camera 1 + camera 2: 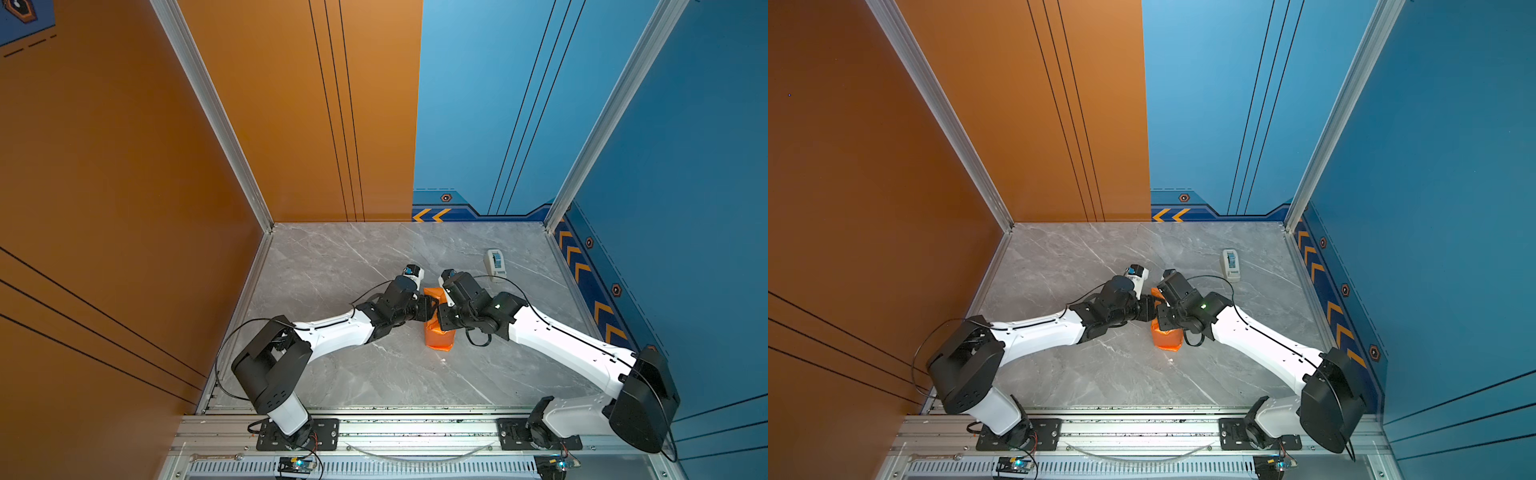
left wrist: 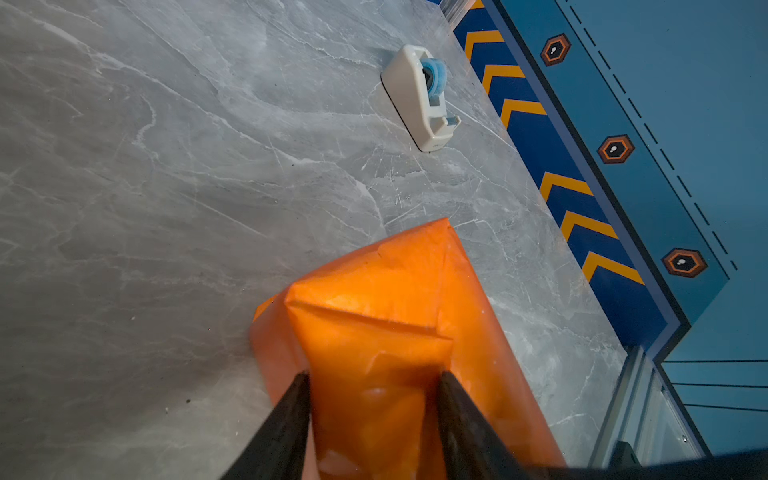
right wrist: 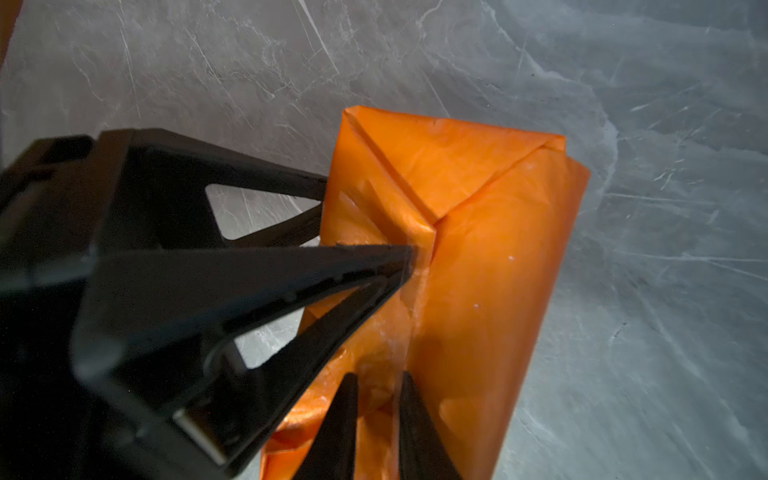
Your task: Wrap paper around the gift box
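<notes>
Black-fingered, your left gripper point(image 2: 374, 374) is clamped across the paper point(image 2: 374, 299), which lies folded orange side out into a tight parcel in the middle of the table point(image 1: 374, 374). Your gift box is hidden inside it; no navy shows. Your right gripper point(image 3: 378, 376) sits at the top seam, jaws a little apart, and whether they pinch the fold cannot be told. One end shows triangular flaps creased down, so the job looks late: closing and securing. Your next move likely calls for one gripper to pin the seam while the other fetches tape from the dispenser point(image 2: 417, 97), well apart toward the table's far right.
</notes>
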Robot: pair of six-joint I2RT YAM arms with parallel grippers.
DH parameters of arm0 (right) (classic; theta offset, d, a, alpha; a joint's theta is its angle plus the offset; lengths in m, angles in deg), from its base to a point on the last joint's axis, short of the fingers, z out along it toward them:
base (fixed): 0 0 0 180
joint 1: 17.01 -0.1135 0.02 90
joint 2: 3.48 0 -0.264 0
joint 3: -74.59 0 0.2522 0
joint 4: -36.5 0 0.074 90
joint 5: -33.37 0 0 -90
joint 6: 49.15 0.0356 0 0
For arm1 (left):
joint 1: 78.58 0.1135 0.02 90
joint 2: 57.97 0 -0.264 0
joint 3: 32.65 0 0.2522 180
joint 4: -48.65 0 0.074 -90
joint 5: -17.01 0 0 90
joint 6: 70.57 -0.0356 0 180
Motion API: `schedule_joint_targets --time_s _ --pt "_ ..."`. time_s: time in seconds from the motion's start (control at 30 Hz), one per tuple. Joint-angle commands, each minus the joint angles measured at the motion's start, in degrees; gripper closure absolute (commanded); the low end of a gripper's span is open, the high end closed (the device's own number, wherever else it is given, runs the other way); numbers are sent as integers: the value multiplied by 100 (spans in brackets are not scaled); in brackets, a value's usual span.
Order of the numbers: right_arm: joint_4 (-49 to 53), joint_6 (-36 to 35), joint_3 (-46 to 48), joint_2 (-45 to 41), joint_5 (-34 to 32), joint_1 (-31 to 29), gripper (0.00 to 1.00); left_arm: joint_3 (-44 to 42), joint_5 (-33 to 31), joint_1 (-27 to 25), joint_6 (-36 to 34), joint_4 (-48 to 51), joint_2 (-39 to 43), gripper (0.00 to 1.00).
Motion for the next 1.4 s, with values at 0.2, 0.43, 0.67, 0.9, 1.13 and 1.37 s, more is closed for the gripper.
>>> schedule_joint_targets --time_s 0.2,0.43,0.67,0.9,1.13,1.37 --pt "645 -329 -233 -6 -210 66 65 -194 -300 23 -207 794 -293 50" --pt "325 -204 -253 -345 443 292 63 -177 -306 7 -207 792 -294 50" --pt "-1119 786 589 -1170 1971 1172 84 -177 -310 -3 -197 781 -299 50" --pt "-1849 1203 1078 -1215 2612 1320 88 -137 -280 -10 -198 754 -340 50" --pt "-2348 1594 1388 -1125 3173 1548 99 -133 -288 -12 -205 748 -340 50" --pt "-2512 1692 1472 -975 2792 1445 100 -133 -289 -5 -214 742 -329 50"
